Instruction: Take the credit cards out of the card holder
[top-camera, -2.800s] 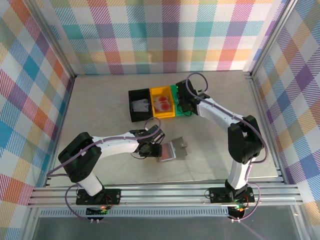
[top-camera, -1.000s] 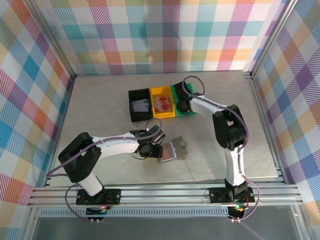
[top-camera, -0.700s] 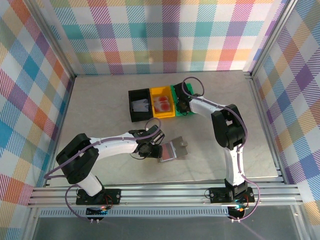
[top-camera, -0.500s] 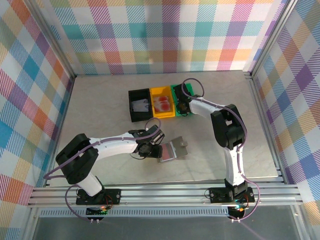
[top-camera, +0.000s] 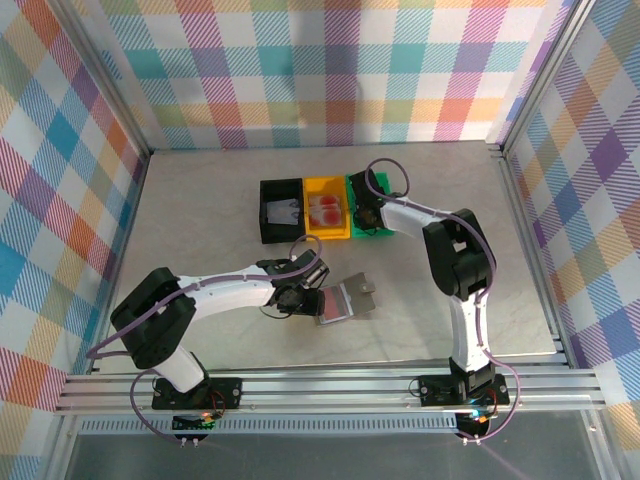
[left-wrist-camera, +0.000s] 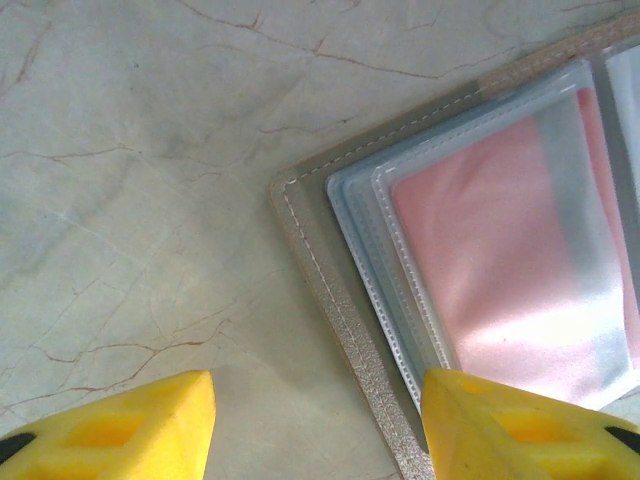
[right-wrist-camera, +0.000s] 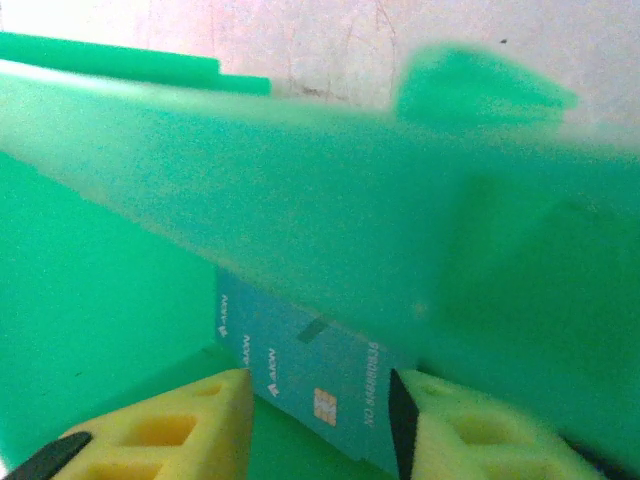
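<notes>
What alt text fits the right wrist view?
A teal card with a chip sits inside a green bin, framed between the two yellow fingers of the open end effector. The bin's blurred wall crosses the upper view, with pale table above it.

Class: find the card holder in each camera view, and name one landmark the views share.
Top external: card holder lies open just below centre, right of the left gripper.
Left wrist: card holder spans centre to right edge.
Right wrist: camera faces the green bin.
Shared landmark: left gripper at the holder's edge.
</notes>
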